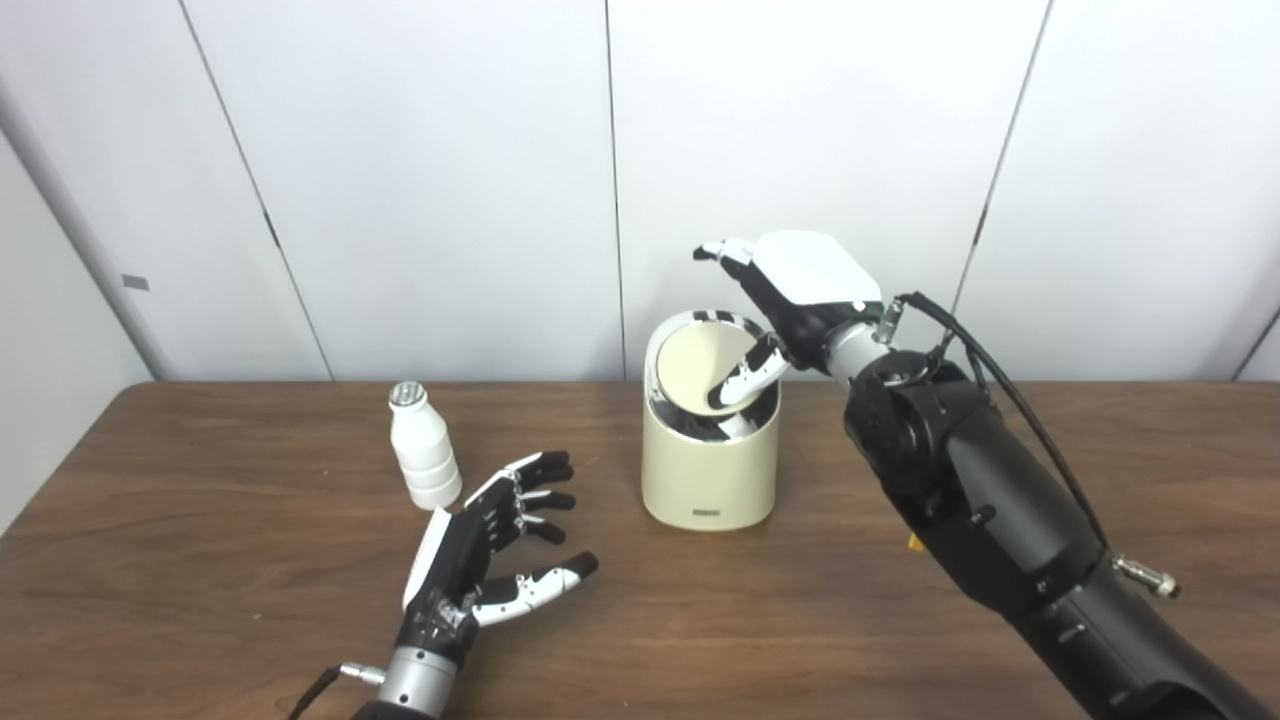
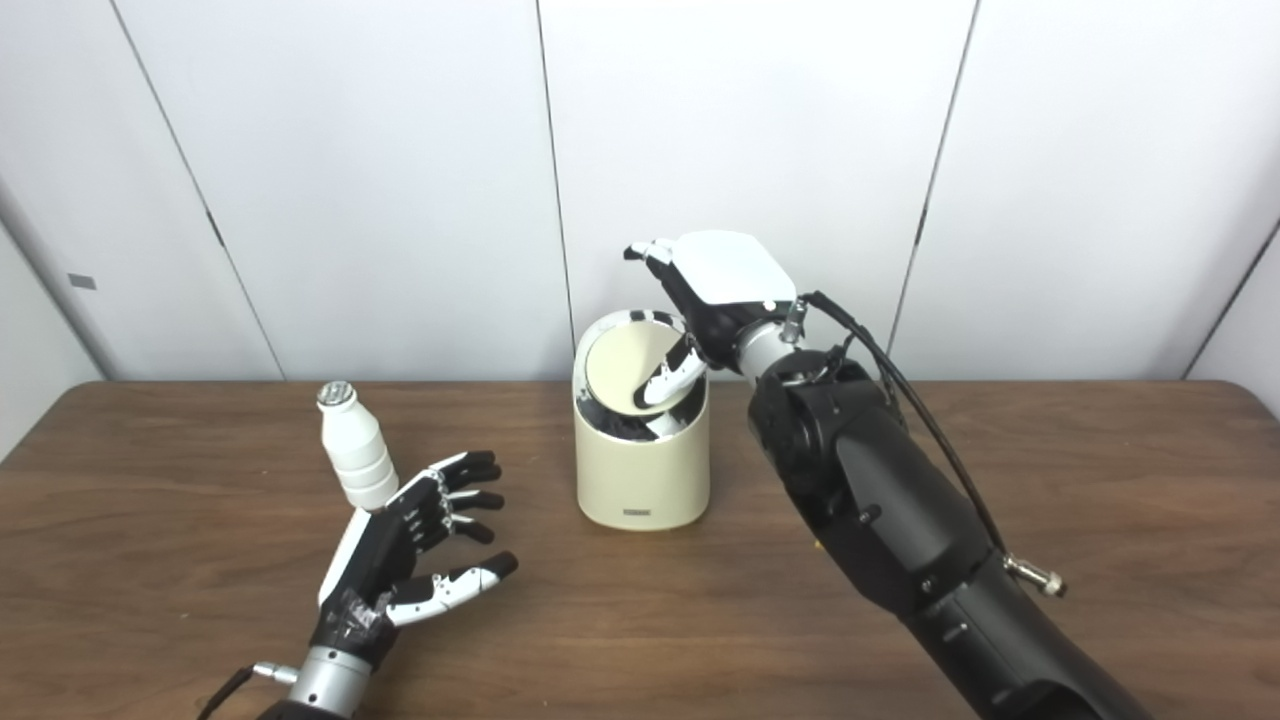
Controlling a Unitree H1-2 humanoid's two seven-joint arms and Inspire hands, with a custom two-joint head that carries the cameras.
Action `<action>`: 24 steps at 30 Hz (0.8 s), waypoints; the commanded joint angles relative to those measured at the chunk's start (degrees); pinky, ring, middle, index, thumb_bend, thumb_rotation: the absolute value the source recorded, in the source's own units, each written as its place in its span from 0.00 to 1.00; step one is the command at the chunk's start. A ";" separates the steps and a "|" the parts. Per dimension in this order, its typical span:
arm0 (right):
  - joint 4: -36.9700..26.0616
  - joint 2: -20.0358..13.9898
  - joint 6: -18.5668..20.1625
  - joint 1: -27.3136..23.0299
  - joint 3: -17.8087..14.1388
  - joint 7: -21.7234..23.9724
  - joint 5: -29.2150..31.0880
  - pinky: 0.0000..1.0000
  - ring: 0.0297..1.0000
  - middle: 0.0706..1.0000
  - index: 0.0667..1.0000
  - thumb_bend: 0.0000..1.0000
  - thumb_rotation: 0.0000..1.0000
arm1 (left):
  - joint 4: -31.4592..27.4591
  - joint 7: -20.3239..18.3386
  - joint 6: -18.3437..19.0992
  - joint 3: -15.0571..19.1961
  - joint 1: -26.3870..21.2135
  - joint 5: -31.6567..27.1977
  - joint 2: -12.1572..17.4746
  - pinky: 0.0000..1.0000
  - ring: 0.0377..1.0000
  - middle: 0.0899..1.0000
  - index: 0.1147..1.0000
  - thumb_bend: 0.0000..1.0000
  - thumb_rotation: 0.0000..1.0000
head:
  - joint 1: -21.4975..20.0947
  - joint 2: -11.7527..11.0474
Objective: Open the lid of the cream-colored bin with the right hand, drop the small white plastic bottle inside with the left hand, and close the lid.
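The bin [image 1: 710, 470] was cream with a cream lid [image 1: 697, 368] ringed in shiny chrome, and the bottle [image 1: 424, 450] was white with a silvery cap. Both hands had black and white fingers [image 1: 535, 470], and the worktop [image 1: 250, 590] showed dark brown wood grain against pale grey wall panels [image 1: 420, 180].

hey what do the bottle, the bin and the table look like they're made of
Bottle: likely matte white plastic, ribbed body, with a shiny silvery cap, maybe foil. Bin: smooth cream shell, plastic or painted metal, I can't tell which; its rim reflects like chrome. Table: brown wood grain with a low sheen, possibly laminate.
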 commanded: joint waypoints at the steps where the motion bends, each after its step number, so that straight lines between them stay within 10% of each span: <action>1: -0.23 -0.98 1.51 0.66 -1.50 1.51 -0.39 0.68 0.83 0.91 0.88 0.91 0.19 | -0.49 0.13 -1.24 0.02 -0.42 -0.39 0.13 0.57 0.70 0.78 0.78 0.64 0.00 | 0.06 0.07; 15: -11.45 6.03 1.12 10.03 -22.14 -3.29 14.02 0.57 0.74 0.82 0.84 0.68 0.38 | -0.08 0.04 -1.29 0.08 -0.65 -0.49 0.24 0.57 0.70 0.78 0.78 0.65 0.00 | -0.35 -0.26; 24: -13.35 8.79 -9.04 24.51 -31.28 -12.09 31.71 0.64 0.77 0.80 0.83 0.62 0.29 | 0.78 -0.01 -1.98 0.31 -1.02 -0.65 0.56 0.57 0.70 0.77 0.78 0.64 0.00 | -0.71 -0.64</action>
